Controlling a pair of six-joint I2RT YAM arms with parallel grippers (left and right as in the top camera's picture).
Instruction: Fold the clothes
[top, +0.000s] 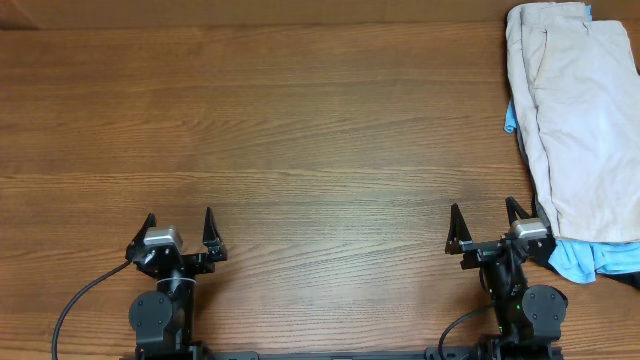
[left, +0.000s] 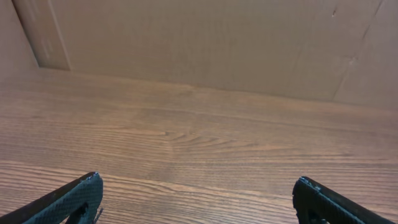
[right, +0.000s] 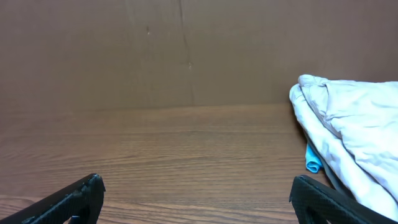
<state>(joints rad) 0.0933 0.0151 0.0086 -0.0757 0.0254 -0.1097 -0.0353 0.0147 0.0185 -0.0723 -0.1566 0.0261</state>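
Observation:
The clothes lie in a pile at the table's right edge. On top are light beige shorts (top: 575, 120), which the right wrist view shows as a pale heap (right: 354, 130). A light blue garment (top: 580, 258) pokes out beneath them, also visible as a small blue fold (right: 312, 158), and a dark grey garment (top: 625, 258) shows at the pile's near edge. My right gripper (top: 487, 218) stands open just left of the pile, holding nothing. At the front left my left gripper (top: 178, 227) is open over bare wood, far from the clothes.
The wooden table (top: 300, 130) spreads between and beyond the arms. A brown cardboard wall (left: 205, 43) stands along its far edge, seen too behind the pile (right: 155, 50). Black cables trail from both grippers at the front.

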